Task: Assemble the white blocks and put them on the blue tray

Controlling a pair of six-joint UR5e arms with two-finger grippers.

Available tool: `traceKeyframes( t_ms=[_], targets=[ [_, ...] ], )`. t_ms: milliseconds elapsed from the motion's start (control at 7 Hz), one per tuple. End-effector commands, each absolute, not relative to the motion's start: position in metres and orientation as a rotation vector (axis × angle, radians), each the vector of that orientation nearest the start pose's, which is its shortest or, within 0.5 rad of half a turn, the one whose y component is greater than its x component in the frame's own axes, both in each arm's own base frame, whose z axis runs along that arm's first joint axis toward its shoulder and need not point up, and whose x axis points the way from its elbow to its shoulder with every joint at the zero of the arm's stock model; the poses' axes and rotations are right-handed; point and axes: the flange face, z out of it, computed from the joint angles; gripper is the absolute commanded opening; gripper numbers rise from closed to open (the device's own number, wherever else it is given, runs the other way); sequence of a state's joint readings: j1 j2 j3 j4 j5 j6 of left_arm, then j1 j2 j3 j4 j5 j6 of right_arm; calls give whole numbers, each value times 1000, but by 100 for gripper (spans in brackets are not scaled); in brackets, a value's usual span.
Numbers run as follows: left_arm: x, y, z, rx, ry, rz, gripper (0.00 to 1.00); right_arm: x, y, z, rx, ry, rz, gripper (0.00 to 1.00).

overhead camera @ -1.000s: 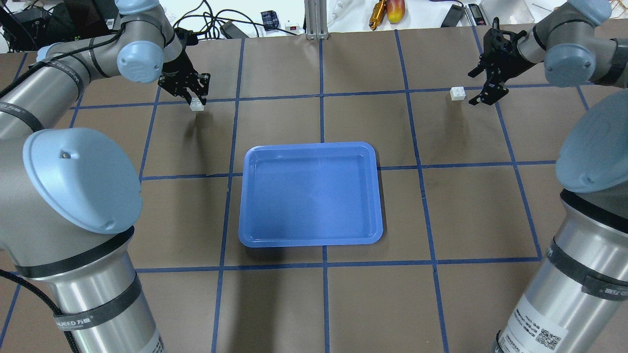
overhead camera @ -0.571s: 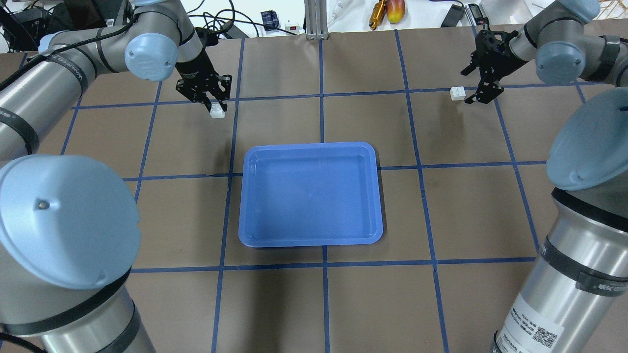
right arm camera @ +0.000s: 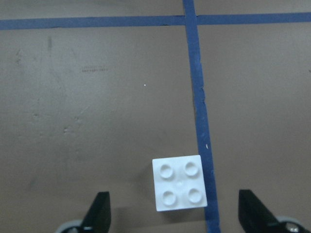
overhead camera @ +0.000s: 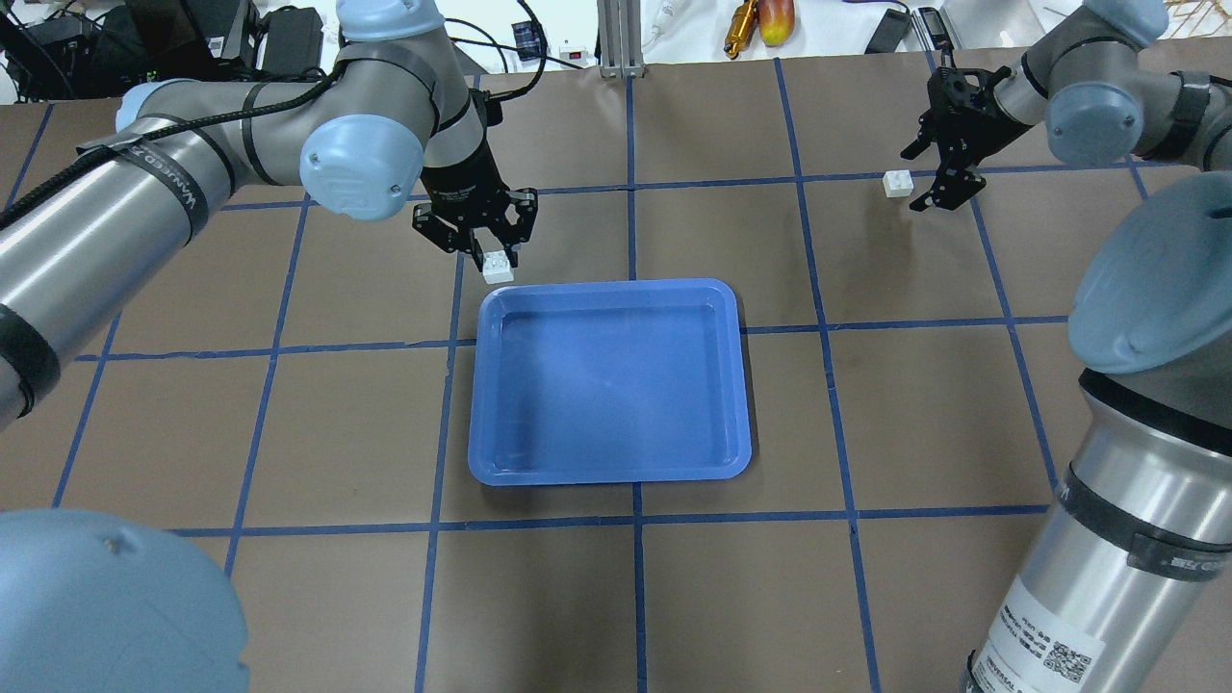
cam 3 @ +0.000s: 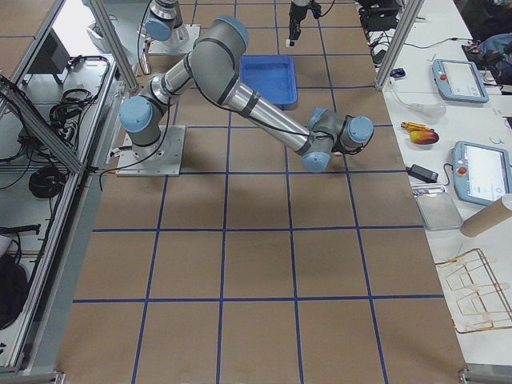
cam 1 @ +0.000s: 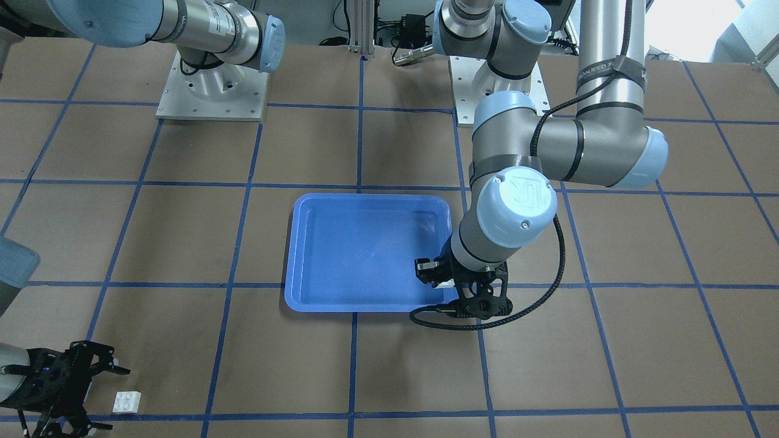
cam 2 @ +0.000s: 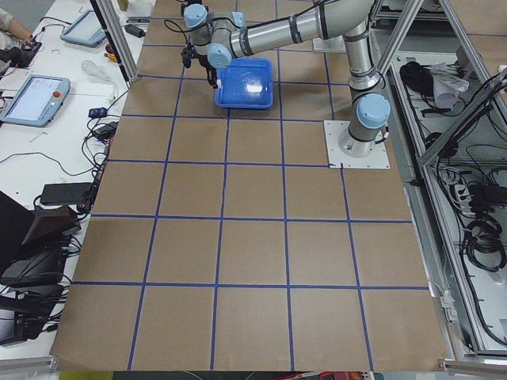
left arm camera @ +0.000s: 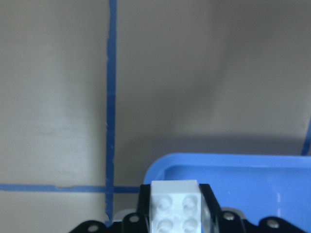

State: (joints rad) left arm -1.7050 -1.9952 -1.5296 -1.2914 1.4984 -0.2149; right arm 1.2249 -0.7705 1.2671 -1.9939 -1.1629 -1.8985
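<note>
Left jaws loaded, right jaws wide.
I see one small white studded plastic brick (overhead camera: 498, 267) gripped at the blue rectangular plastic tray (overhead camera: 616, 285) corner; its twin (overhead camera: 898, 183) lies between the right jaws.

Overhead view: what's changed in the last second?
The left tool, shut on a white block, carried it rightward, up to the blue tray's far-left corner. The right tool, open, edged closer to the second white block. That block and the tray stayed put.
</note>
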Motion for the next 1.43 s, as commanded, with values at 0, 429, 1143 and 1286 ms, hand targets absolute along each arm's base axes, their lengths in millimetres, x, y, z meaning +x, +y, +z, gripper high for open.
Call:
traceKeyframes(
  t_ms=[0, 429, 1143, 1286],
  targets=[
    [-253, -570, 294, -230, 3174, 189, 22, -87, -756, 172, -1982, 2051, -477, 91],
    [-308, -522, 241, -124, 3188, 85, 19, -87, -756, 170, -1963, 2061, -470, 78],
    [-322, -503, 204, -17, 3146, 62, 19, -89, -751, 173, -1963, 2070, -392, 0],
    [-323, -501, 200, -47, 3166, 67, 19, -87, -749, 182, -1946, 2061, -381, 0]
  ],
)
